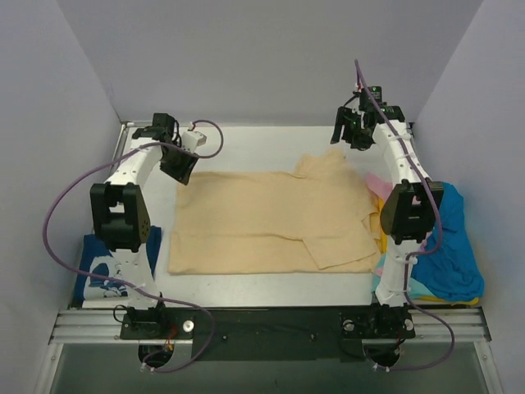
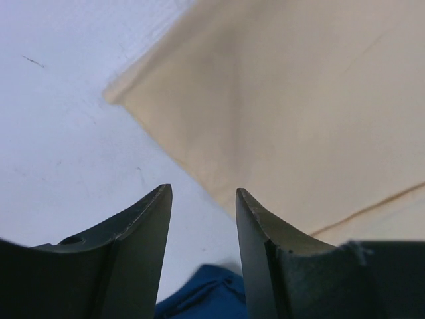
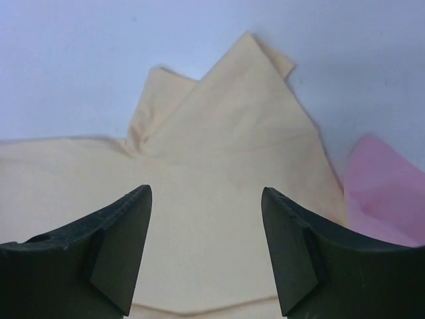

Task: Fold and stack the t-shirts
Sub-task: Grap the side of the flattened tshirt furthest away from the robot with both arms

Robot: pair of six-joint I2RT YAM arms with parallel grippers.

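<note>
Tan cloth t-shirt (image 1: 271, 222) lies flat on the table (image 1: 246, 287), long axis left to right, hem corner just ahead of my left gripper (image 2: 202, 193), sleeve just under my right gripper (image 3: 206, 193), which is higher; both parted, holding nothing.

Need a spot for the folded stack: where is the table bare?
Bare: the far strip between the tan t-shirt and the back wall; the near strip between it and the rail. Crowded: right edge, t-shirt pile; near-left corner, navy t-shirt.

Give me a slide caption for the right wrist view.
Right gripper, jaws open and empty, over the tan t-shirt; pink t-shirt peeking in at right.
</note>
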